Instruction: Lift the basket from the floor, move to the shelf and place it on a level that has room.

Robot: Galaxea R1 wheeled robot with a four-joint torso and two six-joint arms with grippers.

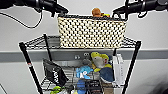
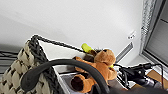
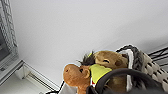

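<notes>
Basket betw. left claw & right claw, above shelf.

Behind the wall of the basket, most of the brown plush toy is hidden, with just its head seen above the dark rim. Where the two arms meet the basket's ends, the gripper fingers cannot be made out. Below the basket, the items on the shelf are blurred, and the lowest ones are cut off by the frame edge.
</notes>
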